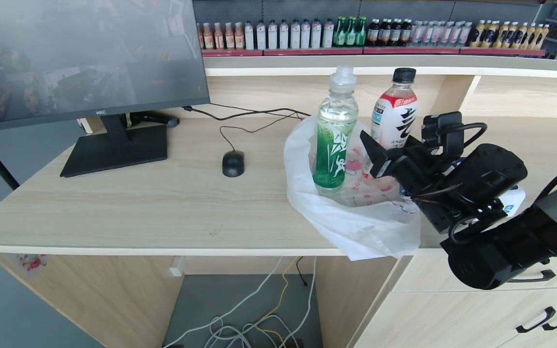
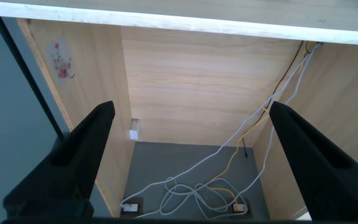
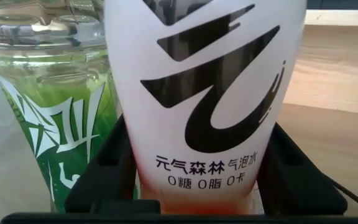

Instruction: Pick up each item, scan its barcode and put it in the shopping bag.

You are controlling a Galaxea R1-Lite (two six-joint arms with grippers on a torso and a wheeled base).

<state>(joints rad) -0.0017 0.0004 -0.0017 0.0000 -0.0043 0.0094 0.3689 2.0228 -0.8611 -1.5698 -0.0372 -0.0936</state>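
Nearest you, your left gripper point(image 2: 191, 109) hangs low in front of the desk point(image 2: 166, 18), below its top edge. Its fingers point(image 2: 86, 149) are spread wide apart with nothing between them. Past them you look into the knee space, where loose cables point(image 2: 197, 186) trail over the floor.

Up on the desk's right side, your right gripper point(image 1: 375, 159) is at the shopping bag point(image 1: 356, 227). Its fingers are closed on the lower part of the white bottle point(image 1: 397, 116), one on each side. From the right wrist camera, the white bottle point(image 3: 204, 81) stands upright between the two black fingers point(image 3: 98, 168). The green bottle point(image 3: 55, 124) stands just beside it.

The bag lies open near the front edge of the desk, its white plastic spilling slightly over the lip. The green bottle point(image 1: 335, 140) stands upright inside it, to the left of the white bottle. The white bottle's base dips behind the bag's rim; you cannot tell whether it rests on the bottom. A white and blue item point(image 1: 513, 200) peeks out behind your right arm, too hidden to identify.

Left of the bag, well apart, a black mouse point(image 1: 233, 163) sits on the desk. Farther left stands a monitor point(image 1: 85, 58), with a dark handheld object point(image 1: 150, 117) lying behind its base.

Beyond the raised back counter, a shelf point(image 1: 370, 31) carries a long row of bottled drinks.
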